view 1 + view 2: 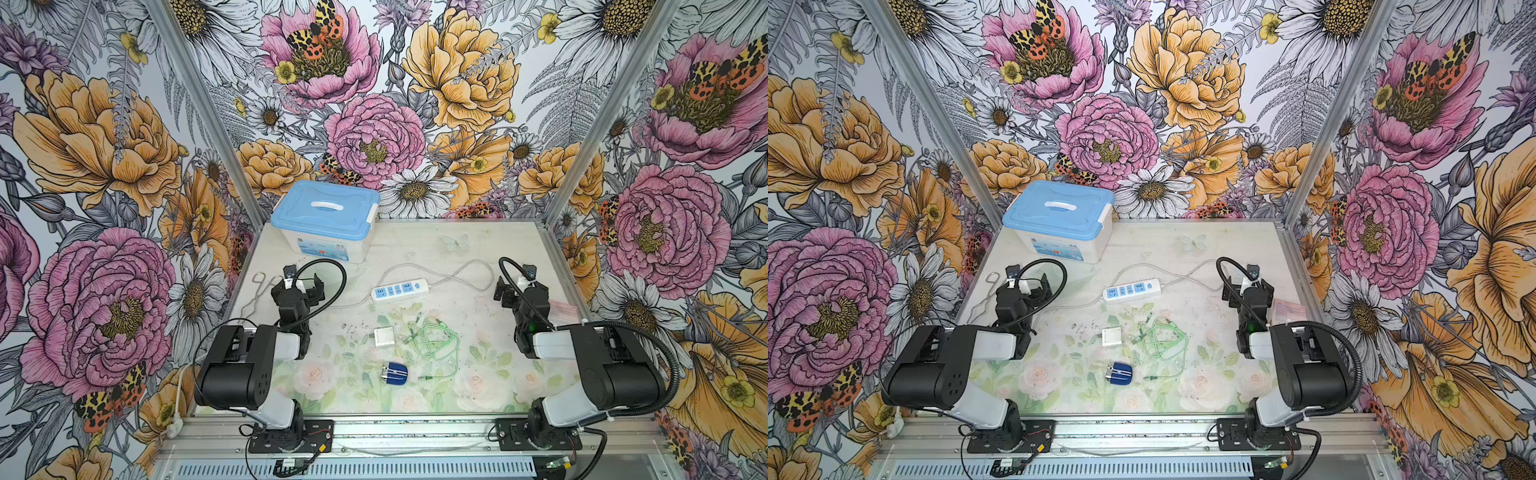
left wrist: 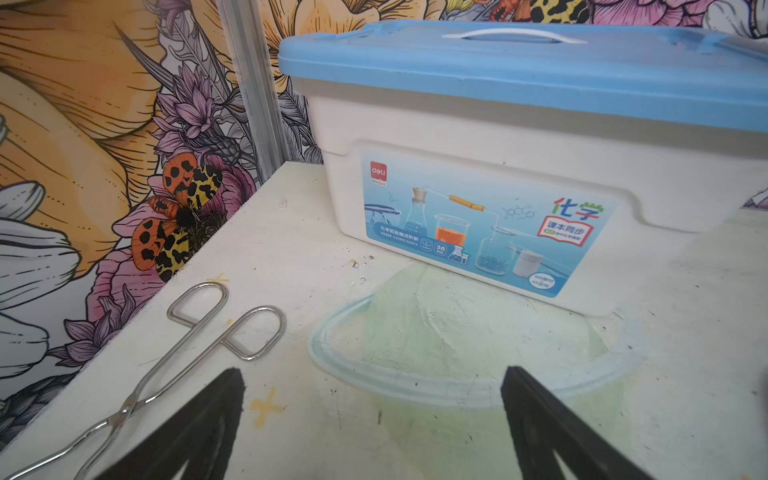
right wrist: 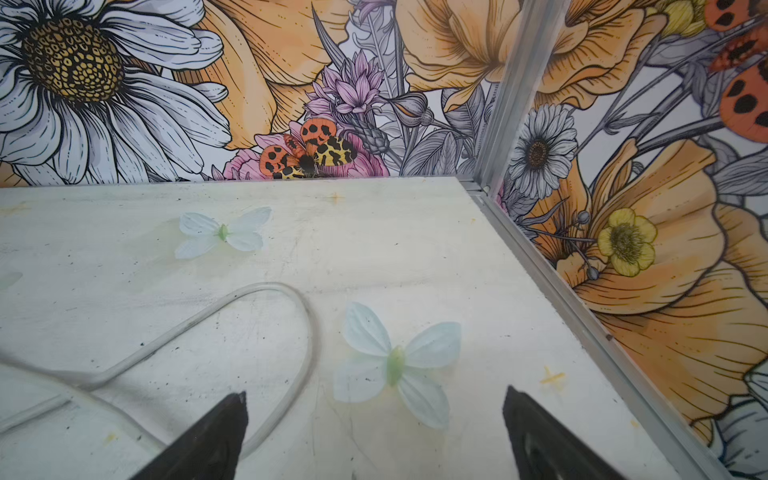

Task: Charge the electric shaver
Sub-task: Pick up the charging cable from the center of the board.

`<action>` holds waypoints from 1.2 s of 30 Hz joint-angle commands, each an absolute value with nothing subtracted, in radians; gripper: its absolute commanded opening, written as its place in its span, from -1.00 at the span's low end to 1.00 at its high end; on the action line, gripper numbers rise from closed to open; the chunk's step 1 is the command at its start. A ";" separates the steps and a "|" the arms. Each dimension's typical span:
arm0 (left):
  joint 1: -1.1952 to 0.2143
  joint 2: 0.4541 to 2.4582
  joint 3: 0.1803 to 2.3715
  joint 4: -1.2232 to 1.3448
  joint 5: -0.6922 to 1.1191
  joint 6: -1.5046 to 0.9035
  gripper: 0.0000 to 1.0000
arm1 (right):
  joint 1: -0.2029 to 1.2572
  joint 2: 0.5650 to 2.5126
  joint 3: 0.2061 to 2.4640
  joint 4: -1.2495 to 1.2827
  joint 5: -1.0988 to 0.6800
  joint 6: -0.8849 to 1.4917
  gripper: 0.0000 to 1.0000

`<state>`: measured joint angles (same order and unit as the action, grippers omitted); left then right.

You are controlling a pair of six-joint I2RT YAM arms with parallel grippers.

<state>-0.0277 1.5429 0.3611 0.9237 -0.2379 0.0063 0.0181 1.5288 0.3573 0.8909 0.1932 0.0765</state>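
Observation:
The electric shaver (image 1: 395, 372) (image 1: 1119, 374), a stubby dark-blue body with light stripes and a silver head, lies on its side near the front middle of the table. Behind it sit a white square charger adapter (image 1: 383, 336) (image 1: 1111, 336) and a coiled green cable (image 1: 434, 343) (image 1: 1163, 341). Farther back lies a white power strip (image 1: 400, 289) (image 1: 1132, 290) with blue sockets. My left gripper (image 1: 298, 286) (image 1: 1022, 286) (image 2: 372, 374) is open and empty at the left. My right gripper (image 1: 521, 286) (image 1: 1248, 287) (image 3: 374, 399) is open and empty at the right. Both are well away from the shaver.
A white box with a blue lid (image 1: 326, 220) (image 1: 1059, 220) (image 2: 498, 166) stands at the back left. Metal tongs (image 1: 257, 291) (image 2: 199, 332) lie by the left wall. The strip's white cord (image 3: 270, 299) loops ahead of the right gripper. A pink packet (image 1: 561, 309) lies at the right edge.

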 commanded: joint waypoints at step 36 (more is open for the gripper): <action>-0.021 1.223 0.558 0.375 -0.409 -0.178 0.56 | 0.092 1.361 0.683 0.256 0.141 0.019 0.54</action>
<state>-0.0071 1.3212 0.4522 0.6064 -0.3214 -0.0727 0.0479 1.4292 0.5331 0.5358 0.1780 0.0578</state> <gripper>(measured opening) 0.779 0.773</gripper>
